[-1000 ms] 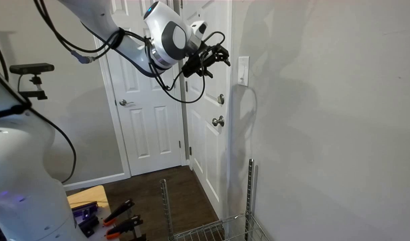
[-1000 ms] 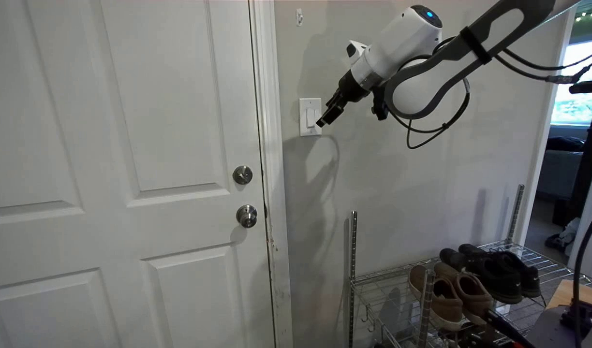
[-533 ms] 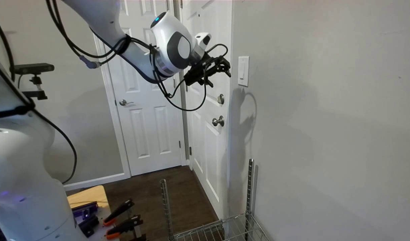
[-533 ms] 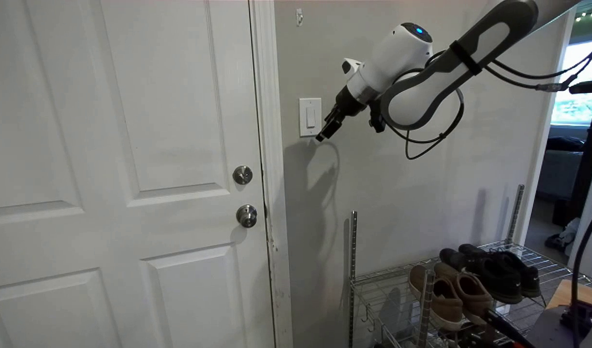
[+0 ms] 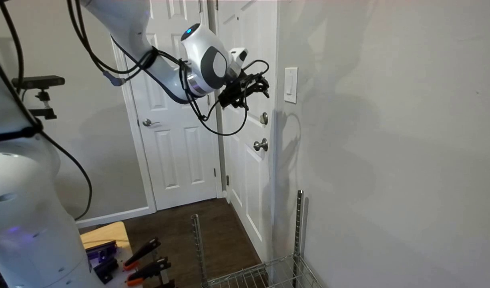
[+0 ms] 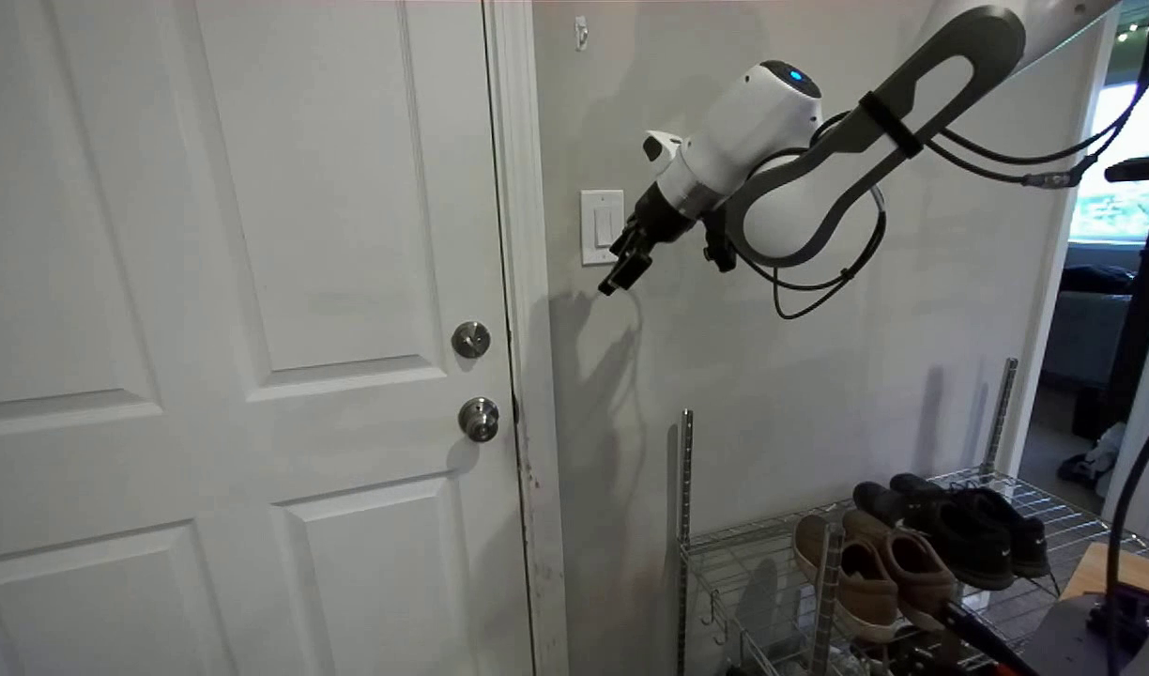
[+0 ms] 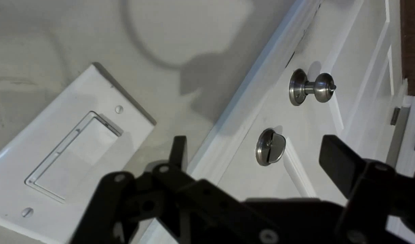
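Looking through the wrist view, I have my black two-fingered gripper (image 7: 256,153) spread wide; the round silvery metal deadbolt (image 7: 276,148) shows in its opening, beyond and apart from it (the glossy white rectangular light switch (image 7: 75,156) sits left in view).

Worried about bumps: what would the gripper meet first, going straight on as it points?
The open gripper would probably meet the deadbolt, seen between its jaws in the wrist view. Depth is unclear; the door frame might come first.

Black end effector (image 7: 256,157); white light switch (image 7: 73,152); white door (image 6: 246,329); silvery deadbolt (image 7: 271,147), silvery knob (image 7: 323,87); grey wall (image 6: 772,376).
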